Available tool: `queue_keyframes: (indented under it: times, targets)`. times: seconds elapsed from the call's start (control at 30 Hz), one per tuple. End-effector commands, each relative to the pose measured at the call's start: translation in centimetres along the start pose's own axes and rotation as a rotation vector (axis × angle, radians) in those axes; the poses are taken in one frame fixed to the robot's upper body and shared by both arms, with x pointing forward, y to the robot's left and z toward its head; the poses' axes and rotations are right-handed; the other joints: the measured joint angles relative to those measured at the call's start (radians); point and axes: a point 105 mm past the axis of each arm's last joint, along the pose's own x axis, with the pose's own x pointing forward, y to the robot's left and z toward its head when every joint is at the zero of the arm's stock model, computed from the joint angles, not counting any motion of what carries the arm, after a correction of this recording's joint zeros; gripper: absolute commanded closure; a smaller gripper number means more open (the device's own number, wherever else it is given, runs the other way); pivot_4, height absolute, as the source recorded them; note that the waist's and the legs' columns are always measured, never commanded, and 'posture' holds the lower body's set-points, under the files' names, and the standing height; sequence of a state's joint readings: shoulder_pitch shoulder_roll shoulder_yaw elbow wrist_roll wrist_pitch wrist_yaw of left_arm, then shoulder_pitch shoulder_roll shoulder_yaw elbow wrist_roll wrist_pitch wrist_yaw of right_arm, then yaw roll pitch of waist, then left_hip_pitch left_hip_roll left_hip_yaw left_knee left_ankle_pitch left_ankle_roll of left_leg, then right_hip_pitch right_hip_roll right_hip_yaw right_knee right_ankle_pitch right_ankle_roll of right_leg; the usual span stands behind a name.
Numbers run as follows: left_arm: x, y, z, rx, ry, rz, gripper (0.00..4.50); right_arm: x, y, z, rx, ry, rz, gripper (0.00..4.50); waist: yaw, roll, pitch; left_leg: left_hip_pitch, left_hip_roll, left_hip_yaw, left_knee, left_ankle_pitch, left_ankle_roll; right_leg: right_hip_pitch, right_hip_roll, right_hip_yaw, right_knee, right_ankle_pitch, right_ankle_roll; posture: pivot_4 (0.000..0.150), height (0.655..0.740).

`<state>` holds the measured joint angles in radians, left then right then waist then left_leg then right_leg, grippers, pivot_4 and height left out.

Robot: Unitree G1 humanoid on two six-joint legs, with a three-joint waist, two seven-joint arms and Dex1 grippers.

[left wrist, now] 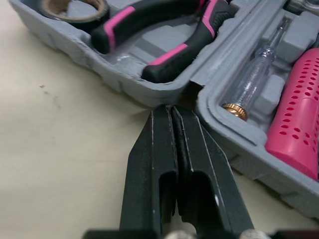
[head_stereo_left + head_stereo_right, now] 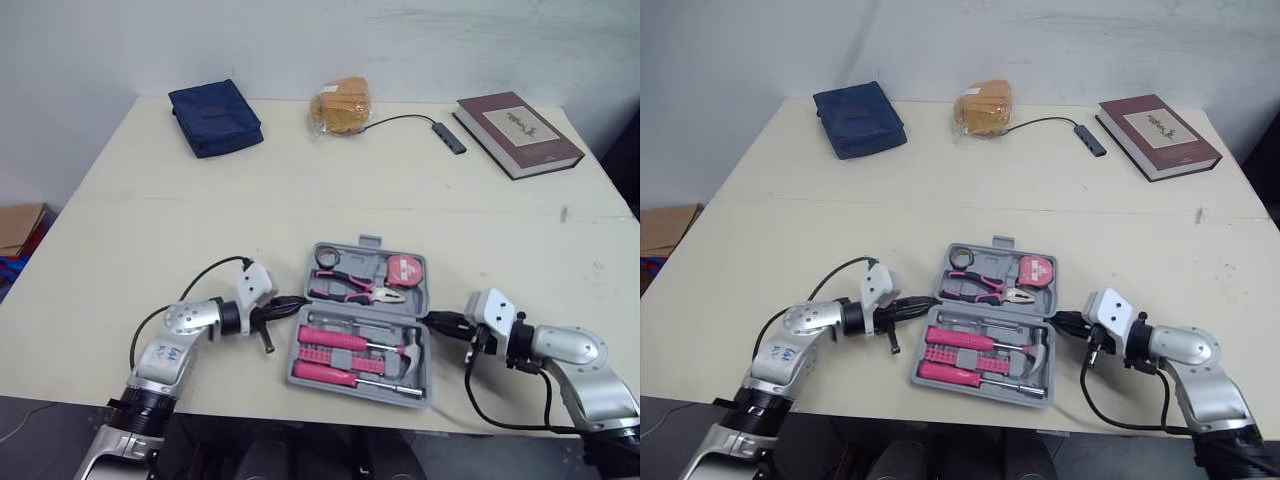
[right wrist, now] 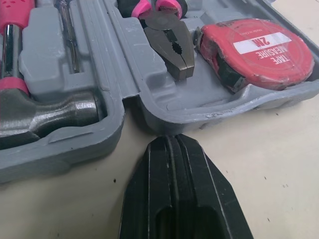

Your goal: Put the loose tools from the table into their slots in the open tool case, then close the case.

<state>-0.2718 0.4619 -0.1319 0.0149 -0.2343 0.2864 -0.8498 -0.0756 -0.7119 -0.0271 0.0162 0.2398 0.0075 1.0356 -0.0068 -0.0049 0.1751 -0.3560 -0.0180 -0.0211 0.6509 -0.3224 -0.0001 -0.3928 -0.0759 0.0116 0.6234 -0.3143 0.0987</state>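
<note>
The open tool case lies flat near the front edge of the tabletop, both grey halves facing up. The left end effector has its 2 black fingers pressed together, holding nothing, with the tips at the notch where the 2 halves meet on the case's left side. Whether they touch the plastic cannot be told. The right end effector is likewise closed and empty, pointing at the same seam from the case's right side, just short of the wall.

In the far half sit a roll of tape, pink-handled pliers and a red tape measure. The near half holds a hammer, a pink-handled screwdriver, a clear tester screwdriver and a pink perforated holder.

Along the far edge rest a navy pouch, a bagged orange item, a cabled USB hub and a maroon book.
</note>
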Motion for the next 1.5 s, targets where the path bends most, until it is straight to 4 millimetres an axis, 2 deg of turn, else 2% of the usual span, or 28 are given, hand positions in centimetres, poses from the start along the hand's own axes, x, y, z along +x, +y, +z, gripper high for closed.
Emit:
queue_keyframes:
  times: [0.03, 0.27, 0.47, 0.5, 0.6, 0.73, 0.77, 0.83, 0.9, 0.97, 1.03, 1.1, 1.2, 1.27, 1.37, 1.5]
  targets:
    - [-0.2, 0.1, 0.5, 0.015, -0.026, 0.019, 4.50, 1.8, 0.3, 1.5, -0.039, -0.041, 0.042, 4.39, -0.002, 0.000, 0.000, 0.000, 0.000, 0.000, 0.000, 0.000, 0.000, 0.000, 0.000, 0.000, 0.000, 0.000, 0.000, 0.150, 0.7400]
    - [-2.1, 1.3, -0.3, 0.008, 0.010, 0.104, 4.50, 5.0, -0.9, 3.7, -0.073, -0.068, 0.063, 4.39, -0.025, 0.000, 0.000, 0.001, 0.000, 0.001, 0.000, 0.001, -0.001, -0.001, 0.000, 0.001, 0.003, 0.000, 0.000, 0.150, 0.7400]
    - [-3.4, 3.4, -0.8, 0.037, 0.061, 0.232, 4.50, 5.2, -1.3, 3.6, -0.042, -0.033, 0.069, 4.39, -0.019, 0.000, 0.000, 0.000, 0.000, 0.001, -0.001, 0.001, -0.001, -0.001, -0.001, 0.001, 0.002, 0.000, 0.000, 0.150, 0.7400]
    - [-3.6, 3.7, -0.9, 0.045, 0.068, 0.244, 4.50, 5.1, -1.3, 3.6, -0.031, -0.025, 0.066, 4.39, -0.019, 0.000, 0.000, 0.000, 0.000, 0.001, -0.001, 0.001, -0.001, -0.001, -0.001, 0.001, 0.002, 0.000, 0.000, 0.150, 0.7400]
    - [-5.2, 4.5, -1.1, 0.052, 0.070, 0.264, 4.50, 2.5, -3.0, 2.9, -0.016, 0.016, -0.039, 4.39, -0.018, 0.000, 0.000, 0.000, 0.000, 0.001, -0.001, 0.001, -0.001, -0.002, -0.001, 0.001, 0.002, 0.000, 0.000, 0.150, 0.7400]
    - [-6.8, 5.1, -0.6, 0.051, 0.059, 0.276, 4.50, 0.3, -2.8, 3.2, 0.066, 0.007, -0.045, 4.39, -0.017, 0.000, 0.000, 0.000, 0.000, 0.000, -0.001, 0.000, 0.000, -0.002, -0.002, 0.000, 0.001, 0.000, -0.001, 0.150, 0.7400]
    - [-7.5, 5.3, -0.3, 0.053, 0.052, 0.284, 4.25, -0.4, -3.0, 3.7, 0.088, -0.010, -0.064, 3.83, -0.019, 0.000, 0.000, -0.001, 0.000, 0.000, -0.001, 0.000, 0.000, -0.002, -0.002, 0.001, 0.001, 0.000, -0.001, 0.150, 0.7400]
    - [-8.8, 5.6, 1.1, 0.046, 0.017, 0.290, 3.64, -1.6, -3.2, 5.4, 0.169, -0.076, -0.086, 3.11, -0.020, 0.000, 0.001, -0.001, 0.000, 0.000, -0.002, 0.000, 0.000, -0.002, -0.002, 0.000, 0.000, 0.000, -0.001, 0.150, 0.7400]
    - [-9.5, 6.0, 2.3, 0.054, 0.010, 0.312, 2.74, -2.3, -3.8, 6.9, 0.225, -0.118, -0.130, 2.09, -0.021, -0.001, 0.001, -0.001, 0.000, 0.000, -0.002, 0.000, 0.000, -0.003, -0.002, 0.001, 0.001, 0.000, -0.001, 0.150, 0.7400]
    - [-9.8, 6.3, 2.2, 0.012, 0.087, 0.344, 1.84, -2.6, -4.7, 7.0, 0.335, -0.064, -0.197, 1.08, -0.021, -0.001, 0.001, -0.002, 0.001, 0.000, -0.002, 0.000, 0.000, -0.003, -0.002, 0.001, 0.001, 0.000, -0.001, 0.150, 0.7400]
    - [-9.6, 6.0, 2.5, -0.054, 0.121, 0.328, 0.96, -2.6, -4.6, 6.4, 0.432, 0.059, -0.200, 0.05, -0.019, 0.000, 0.001, -0.002, 0.000, 0.000, -0.002, 0.000, 0.000, -0.003, -0.003, 0.001, 0.001, 0.000, -0.001, 0.150, 0.7400]
    - [-9.0, 5.2, 3.4, -0.112, 0.118, 0.285, 0.11, -2.4, -4.0, 6.6, 0.550, 0.131, -0.145, 0.00, -0.018, 0.000, 0.001, -0.003, 0.000, -0.001, -0.003, 0.000, 0.001, -0.003, -0.003, 0.001, -0.001, 0.000, -0.001, 0.150, 0.7400]
    - [-6.7, 5.7, 6.2, -0.266, 0.071, 0.305, 0.04, -0.8, -4.1, 7.5, 0.647, 0.217, -0.114, 0.00, -0.012, -0.001, 0.002, -0.009, 0.000, -0.004, -0.001, 0.000, 0.001, -0.007, -0.003, -0.002, -0.001, 0.000, -0.001, 0.150, 0.7400]
    - [-5.6, 5.5, 7.1, -0.307, 0.081, 0.308, 0.04, 0.2, -4.4, 7.9, 0.678, 0.257, -0.133, 0.00, -0.008, -0.001, 0.002, -0.022, -0.001, -0.006, 0.006, 0.001, 0.001, -0.019, -0.003, -0.003, 0.005, 0.000, 0.000, 0.150, 0.7400]
    - [-4.3, 6.1, 7.5, -0.336, 0.074, 0.375, 0.04, 1.7, -5.1, 9.0, 0.683, 0.240, -0.153, 0.00, -0.010, -0.001, 0.002, -0.024, -0.002, -0.006, 0.006, 0.005, -0.006, -0.021, -0.003, -0.003, 0.005, 0.000, 0.000, 0.150, 0.7400]
    - [-3.4, 6.4, 6.5, -0.313, 0.144, 0.429, 0.04, 2.8, -6.2, 8.7, 0.677, 0.277, -0.225, 0.00, -0.011, -0.001, 0.002, -0.030, -0.003, -0.005, 0.006, 0.008, -0.006, -0.025, -0.002, -0.004, 0.006, 0.001, 0.001, 0.150, 0.7400]
